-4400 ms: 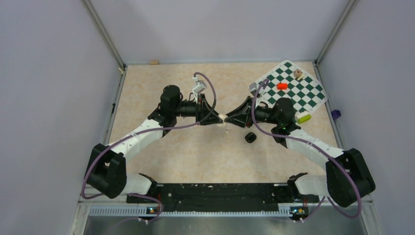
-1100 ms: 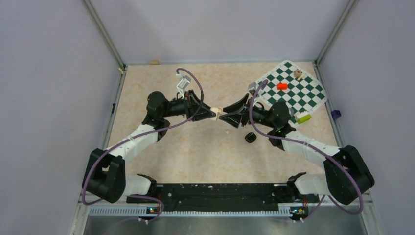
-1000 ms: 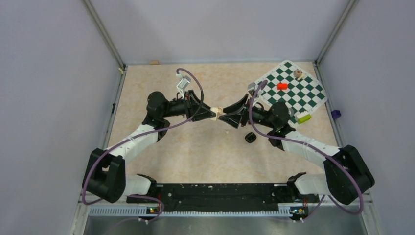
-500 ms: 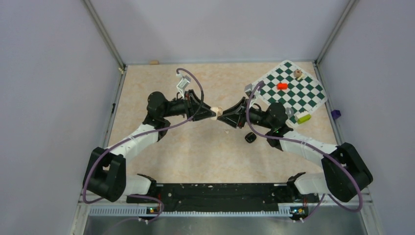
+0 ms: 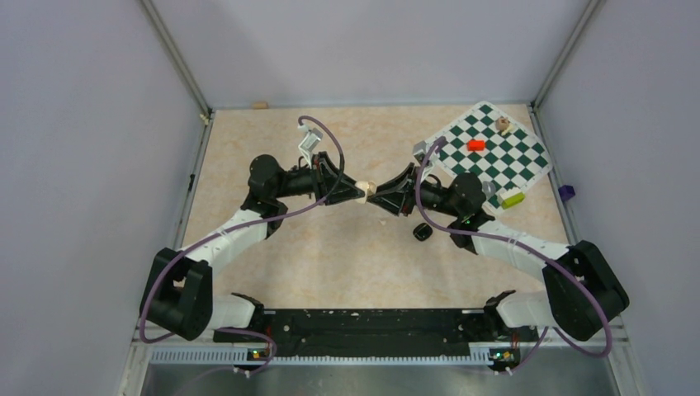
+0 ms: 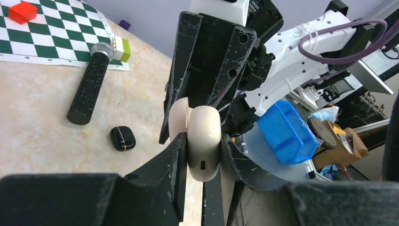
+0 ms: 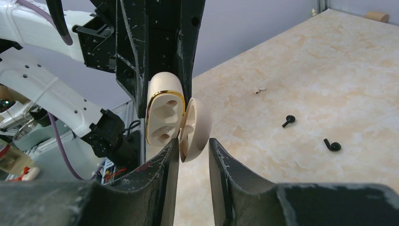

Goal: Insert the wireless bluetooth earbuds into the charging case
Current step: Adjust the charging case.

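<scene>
My left gripper (image 6: 203,141) is shut on a cream-coloured charging case (image 6: 204,150), held off the table mid-scene (image 5: 368,190). The case stands open: its gold-rimmed body (image 7: 162,115) shows two empty hollows, and its lid (image 7: 193,129) hangs between the fingertips of my right gripper (image 7: 193,141). That lid touches one finger, with a gap to the other. Two tiny black earbuds (image 7: 288,121) (image 7: 332,145) lie apart on the table. A second glossy black case (image 5: 423,233) rests shut on the table near the right arm.
A green-and-white chequered mat (image 5: 494,153) lies at the back right with a red block (image 5: 475,145) on it and a yellow-green block (image 5: 512,198) at its edge. A black cylinder with a silver tip (image 6: 89,84) lies beside the mat. A blue bin (image 6: 287,132) sits beyond the table.
My right gripper has slid left up to the cream case and its jaws have narrowed around the lid. The left arm has risen a little with the case.
</scene>
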You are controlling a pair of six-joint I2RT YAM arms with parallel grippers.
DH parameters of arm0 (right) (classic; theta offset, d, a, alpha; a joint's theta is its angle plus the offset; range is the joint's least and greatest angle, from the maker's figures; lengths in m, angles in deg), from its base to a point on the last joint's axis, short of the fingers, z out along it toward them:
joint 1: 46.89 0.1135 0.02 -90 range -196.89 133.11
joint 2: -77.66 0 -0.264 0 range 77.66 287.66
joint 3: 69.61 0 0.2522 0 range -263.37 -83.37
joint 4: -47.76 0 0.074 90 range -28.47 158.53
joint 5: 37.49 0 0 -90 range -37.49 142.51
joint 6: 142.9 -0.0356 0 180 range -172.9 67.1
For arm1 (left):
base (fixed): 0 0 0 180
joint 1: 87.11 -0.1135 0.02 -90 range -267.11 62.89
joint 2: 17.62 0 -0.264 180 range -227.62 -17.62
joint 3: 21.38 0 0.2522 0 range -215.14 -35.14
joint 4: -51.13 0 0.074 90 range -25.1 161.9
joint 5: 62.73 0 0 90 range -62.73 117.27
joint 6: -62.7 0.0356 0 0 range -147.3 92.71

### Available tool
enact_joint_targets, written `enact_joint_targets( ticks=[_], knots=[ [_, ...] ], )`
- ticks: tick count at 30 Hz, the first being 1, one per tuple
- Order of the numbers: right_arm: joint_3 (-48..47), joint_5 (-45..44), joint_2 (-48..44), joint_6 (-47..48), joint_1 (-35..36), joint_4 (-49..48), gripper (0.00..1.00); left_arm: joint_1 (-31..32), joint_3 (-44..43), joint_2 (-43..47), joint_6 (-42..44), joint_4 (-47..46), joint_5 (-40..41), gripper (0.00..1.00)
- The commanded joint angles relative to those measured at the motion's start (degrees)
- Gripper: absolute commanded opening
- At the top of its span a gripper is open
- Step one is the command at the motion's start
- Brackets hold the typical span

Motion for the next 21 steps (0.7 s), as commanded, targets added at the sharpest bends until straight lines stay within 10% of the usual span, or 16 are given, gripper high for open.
enact_joint_targets(
  ticks=[1, 8, 21],
  knots=[
    [-3.1, -0.3, -1.8, 1.2, 0.7, -1.4, 0.26, 0.3, 0.3, 0.4, 1.2, -1.5, -0.1, 0.00],
    [-3.9, 1.5, -2.2, 2.0, 0.7, -0.9, 0.02, 0.3, 0.3, 0.4, 1.8, -0.7, 0.0, 0.02],
    [-9.6, 4.5, -4.3, 14.1, -1.0, 16.3, 0.00, -1.0, -3.1, 2.3, 8.8, 10.0, 0.3, 0.59]
  ],
)
